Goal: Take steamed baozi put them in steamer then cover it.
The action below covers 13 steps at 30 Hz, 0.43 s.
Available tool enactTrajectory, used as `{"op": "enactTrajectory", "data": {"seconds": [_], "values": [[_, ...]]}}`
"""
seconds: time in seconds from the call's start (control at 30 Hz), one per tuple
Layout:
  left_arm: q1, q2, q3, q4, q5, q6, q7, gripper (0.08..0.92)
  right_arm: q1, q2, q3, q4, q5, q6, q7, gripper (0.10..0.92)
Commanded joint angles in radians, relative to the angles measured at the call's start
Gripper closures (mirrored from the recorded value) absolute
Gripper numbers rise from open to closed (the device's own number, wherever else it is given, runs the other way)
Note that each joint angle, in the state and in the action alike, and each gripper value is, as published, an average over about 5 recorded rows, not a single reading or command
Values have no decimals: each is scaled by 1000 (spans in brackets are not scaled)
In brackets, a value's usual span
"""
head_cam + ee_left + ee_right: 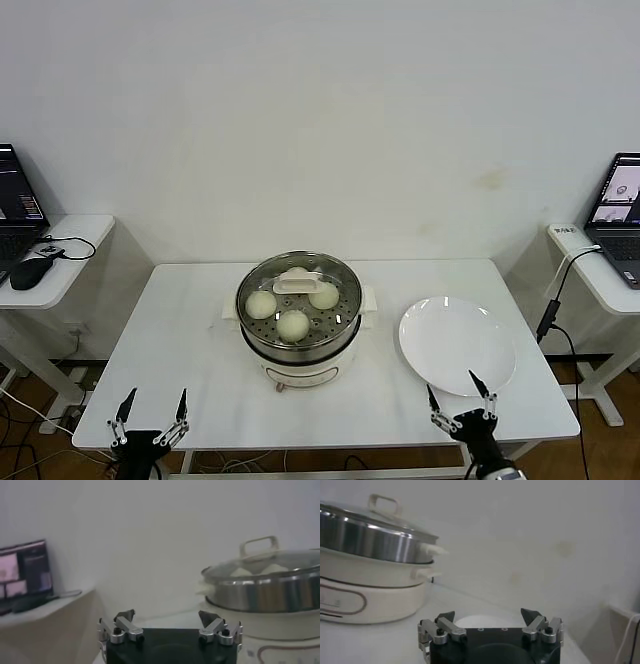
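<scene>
The steamer (300,345) stands mid-table, a shiny steel pot on a cream-white base. The clear glass cover (298,286) with its cream handle sits on it. Through the glass I see the steamed baozi (293,324), cream-white buns on the perforated tray; one is partly hidden under the handle. My left gripper (152,407) is open and empty at the front left table edge. My right gripper (461,397) is open and empty at the front right, just before the plate. The covered steamer also shows in the left wrist view (265,587) and the right wrist view (370,540).
A flat white plate (458,343) lies empty right of the steamer. Side desks with laptops stand at far left (18,215) and far right (618,215). A black cable (556,300) hangs by the table's right edge.
</scene>
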Motion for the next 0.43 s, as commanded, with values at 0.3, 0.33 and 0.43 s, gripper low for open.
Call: {"op": "enactTrajectory", "data": {"seconds": [0.3, 0.33, 0.43], "values": [[34, -35, -21, 27, -62, -59, 2, 177, -28, 3, -28, 37, 17, -12, -8, 202], [33, -35, -21, 28, -61, -59, 2, 177, -29, 4, -28, 39, 16, -12, -8, 203], [29, -35, -21, 31, -60, -59, 2, 177, -30, 5, -29, 42, 15, -13, -9, 203]]}}
